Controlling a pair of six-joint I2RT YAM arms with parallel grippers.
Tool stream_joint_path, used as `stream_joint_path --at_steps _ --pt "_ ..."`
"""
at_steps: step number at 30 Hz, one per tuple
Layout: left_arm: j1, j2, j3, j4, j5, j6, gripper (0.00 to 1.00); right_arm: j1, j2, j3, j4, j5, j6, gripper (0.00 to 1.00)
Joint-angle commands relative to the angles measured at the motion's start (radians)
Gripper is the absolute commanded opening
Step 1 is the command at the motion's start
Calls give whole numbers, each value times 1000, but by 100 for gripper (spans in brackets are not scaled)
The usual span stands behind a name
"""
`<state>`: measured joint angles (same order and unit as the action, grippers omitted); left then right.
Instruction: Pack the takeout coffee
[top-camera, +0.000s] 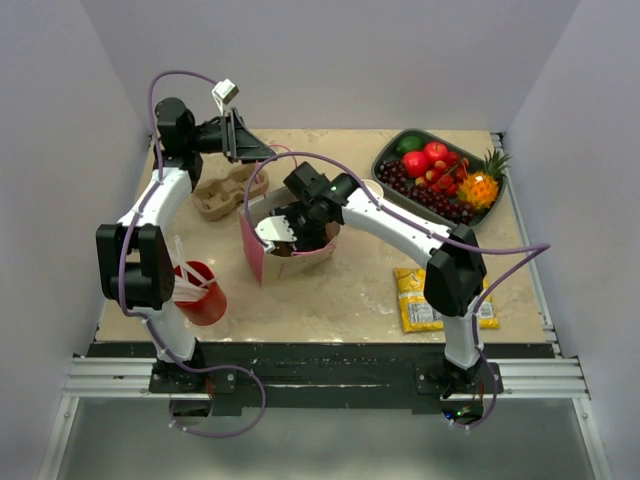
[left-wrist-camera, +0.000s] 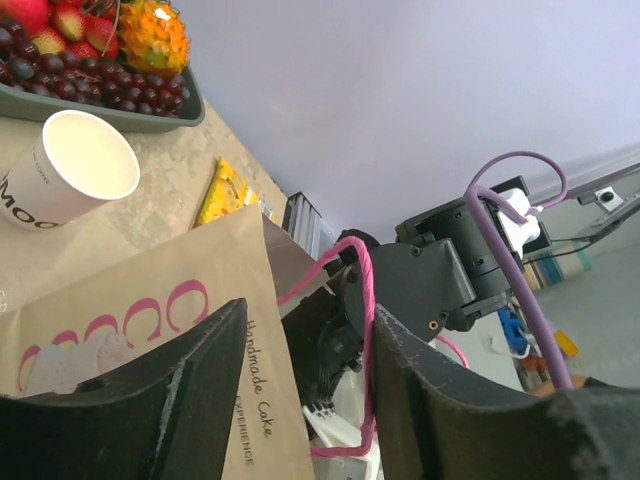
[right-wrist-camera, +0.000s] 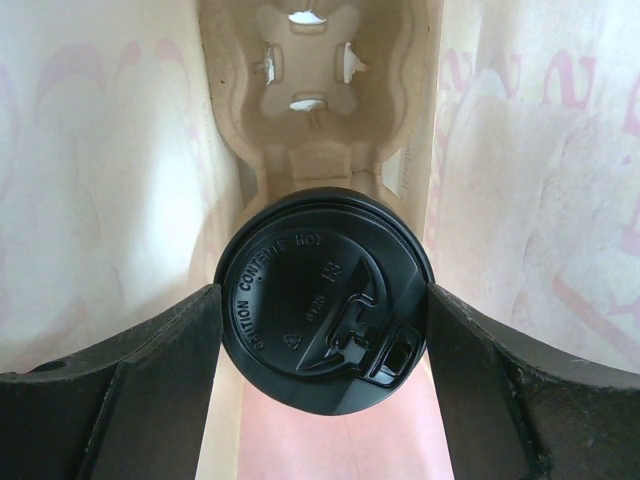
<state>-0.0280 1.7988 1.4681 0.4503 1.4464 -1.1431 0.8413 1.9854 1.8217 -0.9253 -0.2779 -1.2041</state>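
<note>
Fruit tray (top-camera: 380, 162) at far right, yellow packet (top-camera: 425, 300) nearer, red cup (top-camera: 205, 297) left.

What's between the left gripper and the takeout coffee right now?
The wall of the paper bag. The left wrist view shows it facing the left gripper; the right wrist view shows the takeout coffee inside it.

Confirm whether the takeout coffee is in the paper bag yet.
In. The takeout coffee sits between the paper bag walls, over a cardboard carrier.

Top: we overlook the paper bag (top-camera: 255, 250) from afar
Left wrist: close beside it
Right wrist: inside it
Shared: the bag
</note>
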Motion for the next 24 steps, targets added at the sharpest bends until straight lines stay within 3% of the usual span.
stream_joint_path --at_steps 1,4,8,9,15,22,24 --pt "0 -21 21 33 -20 0 57 -15 61 -24 14 14 -18 0" --pt "0 -38 12 31 -18 5 60 -18 53 2 16 13 0 4" --pt "0 -47 6 88 -12 -14 62 -24 3 -4 37 8 8 24" --pt "0 -46 11 96 -11 -18 63 -22 -16 -5 46 5 9 35" --pt "0 -39 27 120 2 -26 64 -24 -60 14 69 -21 58 58" --pt "0 -32 29 140 5 -33 65 -24 -91 22 77 -27 78 78" --pt "0 -27 35 142 6 -37 72 -24 -94 22 80 -26 83 83"
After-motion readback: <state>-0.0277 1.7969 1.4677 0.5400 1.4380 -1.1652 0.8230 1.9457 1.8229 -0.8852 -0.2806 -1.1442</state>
